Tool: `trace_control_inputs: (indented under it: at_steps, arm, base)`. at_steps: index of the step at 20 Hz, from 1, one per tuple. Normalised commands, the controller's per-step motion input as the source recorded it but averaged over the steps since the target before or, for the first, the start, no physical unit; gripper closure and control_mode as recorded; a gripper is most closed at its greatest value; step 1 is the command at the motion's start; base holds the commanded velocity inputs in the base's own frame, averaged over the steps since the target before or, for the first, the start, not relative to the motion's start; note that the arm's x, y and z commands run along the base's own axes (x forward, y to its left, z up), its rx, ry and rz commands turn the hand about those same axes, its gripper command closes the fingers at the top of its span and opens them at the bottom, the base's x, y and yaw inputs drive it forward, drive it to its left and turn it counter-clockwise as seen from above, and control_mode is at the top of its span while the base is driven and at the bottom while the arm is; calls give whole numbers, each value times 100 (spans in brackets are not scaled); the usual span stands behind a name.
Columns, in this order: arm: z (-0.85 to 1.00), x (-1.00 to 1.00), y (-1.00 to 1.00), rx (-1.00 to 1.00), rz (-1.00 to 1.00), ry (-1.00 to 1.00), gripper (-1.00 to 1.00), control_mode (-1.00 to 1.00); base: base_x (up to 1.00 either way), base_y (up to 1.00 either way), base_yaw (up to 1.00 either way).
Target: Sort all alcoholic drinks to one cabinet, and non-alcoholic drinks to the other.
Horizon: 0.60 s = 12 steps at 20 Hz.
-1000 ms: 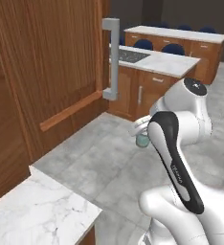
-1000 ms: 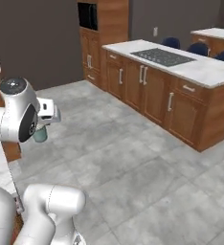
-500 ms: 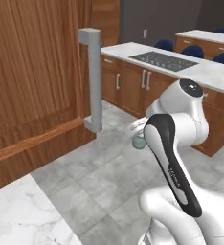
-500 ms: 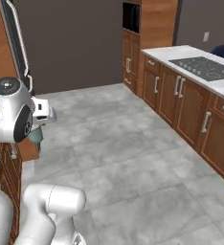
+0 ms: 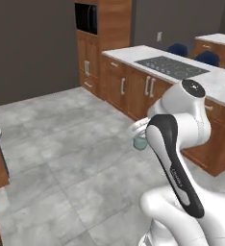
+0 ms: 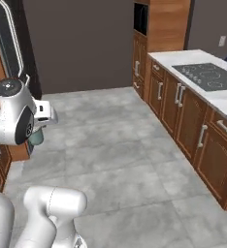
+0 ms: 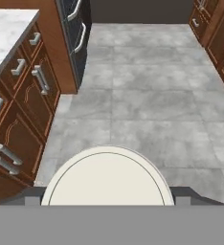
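A small pale teal cup (image 5: pixel 140 142) with a whitish lid (image 7: pixel 107 177) hangs under my hand, held in my gripper (image 5: pixel 138 129), which is shut on it. From the right base camera the same cup (image 6: pixel 36 137) peeks out below the white wrist. Looking along the hand, the round lid covers the bottom middle and hides the fingertips. The cup is carried in the air above the grey tile floor. The bottles are out of view.
A wooden counter run with a marble top and black cooktop (image 5: pixel 174 66) stands at the right. A tall wood oven column (image 6: pixel 157 29) closes the far end. Drawer fronts with metal handles (image 7: pixel 23 95) line the left of the hand view. Grey floor (image 6: pixel 120 145) lies open between.
The whole scene has swung: the base has turned away from the big wooden door at the left, now facing the open floor and dark wall. The cup stays in the gripper.
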Motion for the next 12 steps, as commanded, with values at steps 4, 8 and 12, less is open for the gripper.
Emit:
trace_control_inputs:
  at_steps: [4, 8, 12]
  arm:
    - [0, 0, 0, 0, 0, 0, 100, 100]
    - [0, 0, 0, 0, 0, 0, 100, 100]
    - [0, 0, 0, 0, 0, 0, 100, 100]
  base:
    - [6, -45, 63]
    - [0, -15, 77]
    - [7, -16, 78]
